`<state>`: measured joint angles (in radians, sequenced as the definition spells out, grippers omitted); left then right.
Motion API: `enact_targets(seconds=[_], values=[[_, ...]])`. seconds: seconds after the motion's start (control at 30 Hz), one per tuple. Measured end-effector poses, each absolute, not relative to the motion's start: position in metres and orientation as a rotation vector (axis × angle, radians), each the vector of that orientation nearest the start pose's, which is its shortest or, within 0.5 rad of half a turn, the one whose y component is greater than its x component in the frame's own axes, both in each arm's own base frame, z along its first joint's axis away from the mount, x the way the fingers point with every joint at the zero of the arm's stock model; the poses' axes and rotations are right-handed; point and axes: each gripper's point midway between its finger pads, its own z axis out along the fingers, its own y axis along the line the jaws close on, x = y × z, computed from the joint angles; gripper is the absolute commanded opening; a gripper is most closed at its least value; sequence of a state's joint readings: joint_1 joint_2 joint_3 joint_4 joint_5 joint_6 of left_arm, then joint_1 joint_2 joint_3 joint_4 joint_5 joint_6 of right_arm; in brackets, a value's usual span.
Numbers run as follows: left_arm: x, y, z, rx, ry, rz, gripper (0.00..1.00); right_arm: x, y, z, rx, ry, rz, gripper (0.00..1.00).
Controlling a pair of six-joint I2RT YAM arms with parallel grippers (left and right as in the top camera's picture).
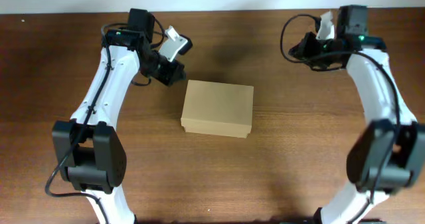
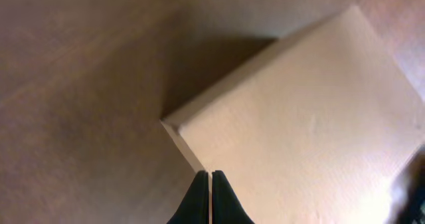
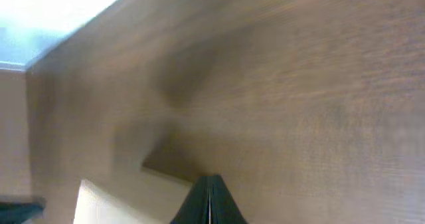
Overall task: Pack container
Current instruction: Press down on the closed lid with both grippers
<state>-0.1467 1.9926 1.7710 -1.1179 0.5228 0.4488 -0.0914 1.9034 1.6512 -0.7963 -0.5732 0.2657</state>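
Closed container (image 1: 218, 108) at the middle of the bench (image 1: 285, 177), judged within reach of both sides; left end effector (image 2: 210, 199), fingers pressed together and empty, poised near one corner, right end effector (image 3: 210, 199), likewise closed and empty, well apart.

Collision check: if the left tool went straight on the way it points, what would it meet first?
The cardboard box: the left tool, shut, points at its closed top just inside the near corner. Depth unclear, but nothing shows in between.
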Motion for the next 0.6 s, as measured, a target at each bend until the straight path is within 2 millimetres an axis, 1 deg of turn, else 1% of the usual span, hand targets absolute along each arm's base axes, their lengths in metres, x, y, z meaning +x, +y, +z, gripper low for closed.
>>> enact_targets(seconds=[0.03, 0.07, 0.13, 0.2, 0.27, 0.37, 0.47, 0.6], values=[[0.411, -0.148, 0.141, 0.895, 2.624, -0.687, 0.02, 0.46, 0.061, 0.185, 0.182, 2.567, 0.805, 0.04], [0.406, -0.148, 0.14, 0.9, 2.644, -0.697, 0.02, 0.452, 0.069, 0.191, 0.132, 2.576, 0.803, 0.04], [0.398, -0.147, 0.139, 0.906, 2.669, -0.713, 0.02, 0.432, 0.086, 0.195, 0.039, 2.622, 0.809, 0.04], [0.391, -0.148, 0.139, 0.924, 2.689, -0.732, 0.02, 0.416, 0.103, 0.19, -0.055, 2.674, 0.822, 0.04], [0.383, -0.151, 0.138, 0.948, 2.704, -0.749, 0.02, 0.4, 0.12, 0.182, -0.145, 2.725, 0.835, 0.04], [0.37, -0.157, 0.138, 1.009, 2.718, -0.774, 0.02, 0.38, 0.139, 0.169, -0.249, 2.784, 0.853, 0.04], [0.363, -0.163, 0.138, 1.061, 2.713, -0.783, 0.02, 0.362, 0.153, 0.154, -0.322, 2.829, 0.885, 0.04], [0.362, -0.165, 0.138, 1.087, 2.703, -0.782, 0.02, 0.34, 0.166, 0.138, -0.401, 2.868, 0.951, 0.04]])
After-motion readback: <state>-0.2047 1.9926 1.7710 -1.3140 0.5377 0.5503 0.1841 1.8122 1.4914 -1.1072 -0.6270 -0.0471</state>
